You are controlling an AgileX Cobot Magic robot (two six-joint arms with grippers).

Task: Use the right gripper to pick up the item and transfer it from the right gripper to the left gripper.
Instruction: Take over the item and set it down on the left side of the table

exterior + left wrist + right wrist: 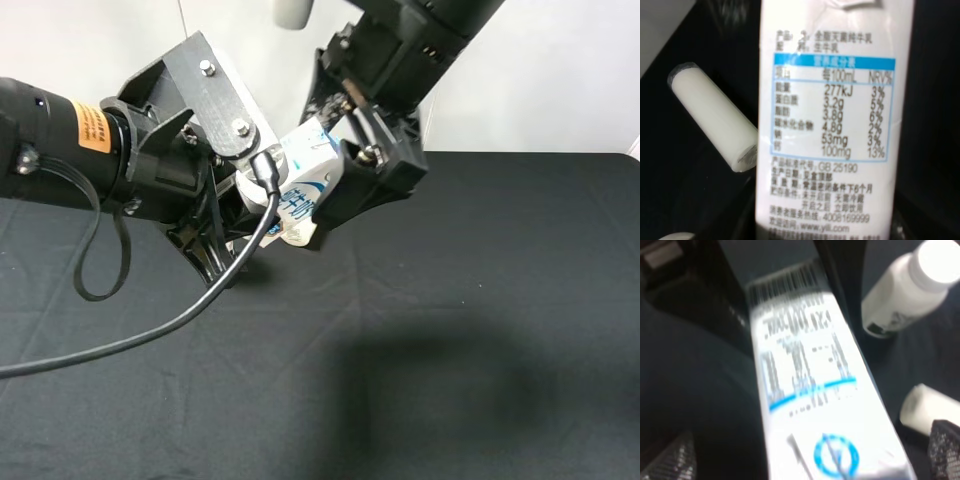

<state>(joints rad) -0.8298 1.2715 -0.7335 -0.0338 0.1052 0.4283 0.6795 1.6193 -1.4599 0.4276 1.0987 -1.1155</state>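
Note:
The item, a white carton with blue print, hangs in the air between both claws above the black table. My left gripper, on the arm with the orange band, closes on the carton's left end. The carton's text panel fills the left wrist view, where the fingers show as dark blurs at the bottom. My right gripper stands around the carton's right end. In the right wrist view its pads sit wide apart at either side, clear of the blurred carton.
A white cylindrical tube lies on the black cloth below; it also shows in the right wrist view. A white capped bottle stands beside it. The black table stretches to the front and right.

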